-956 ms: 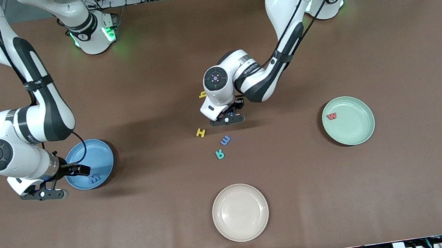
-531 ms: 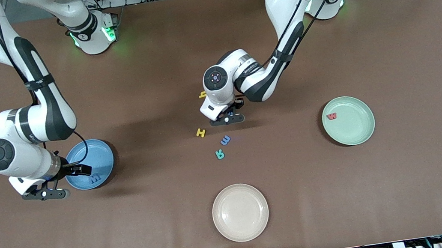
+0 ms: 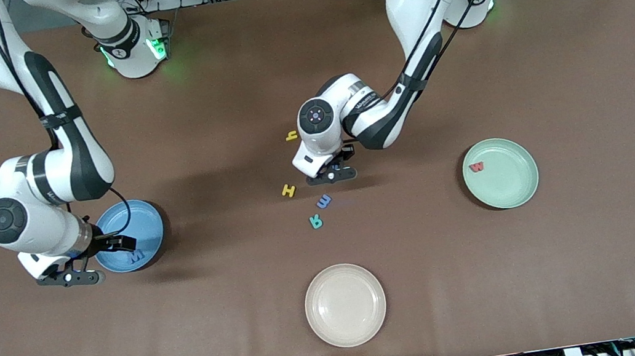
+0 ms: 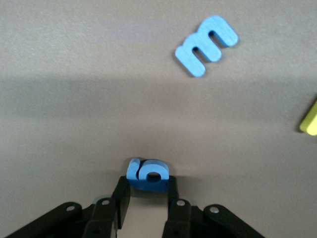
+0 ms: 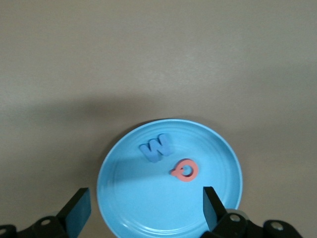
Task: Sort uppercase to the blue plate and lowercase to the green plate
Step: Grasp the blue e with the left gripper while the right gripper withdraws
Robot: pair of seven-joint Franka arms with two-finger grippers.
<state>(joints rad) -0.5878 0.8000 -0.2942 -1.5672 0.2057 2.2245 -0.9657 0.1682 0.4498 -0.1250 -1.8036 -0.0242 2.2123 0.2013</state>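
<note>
My left gripper [image 3: 330, 174] is at the middle of the table, shut on the blue lowercase g [image 4: 148, 173], which sits between both fingertips [image 4: 147, 182]. The blue m [image 3: 324, 201] [image 4: 206, 45], yellow H [image 3: 289, 190] and teal R [image 3: 316, 221] lie on the table nearer the front camera, the small yellow h [image 3: 291, 136] farther off. The blue plate [image 3: 137, 219] [image 5: 218, 198] holds the blue M [image 5: 156, 147] and red Q [image 5: 185, 170]. My right gripper [image 3: 72, 277] [image 5: 143, 210] hangs open over that plate's rim. The green plate [image 3: 511, 188] holds the red w [image 3: 477, 167].
A cream plate [image 3: 348, 332] sits near the table's front edge, nearer the camera than the loose letters. The blue plate lies toward the right arm's end, the green plate toward the left arm's end, with the loose letters between.
My left gripper's fingers have drawn in onto the blue g and the wrist has shifted slightly. The right arm has drifted a little over the blue plate, still open.
</note>
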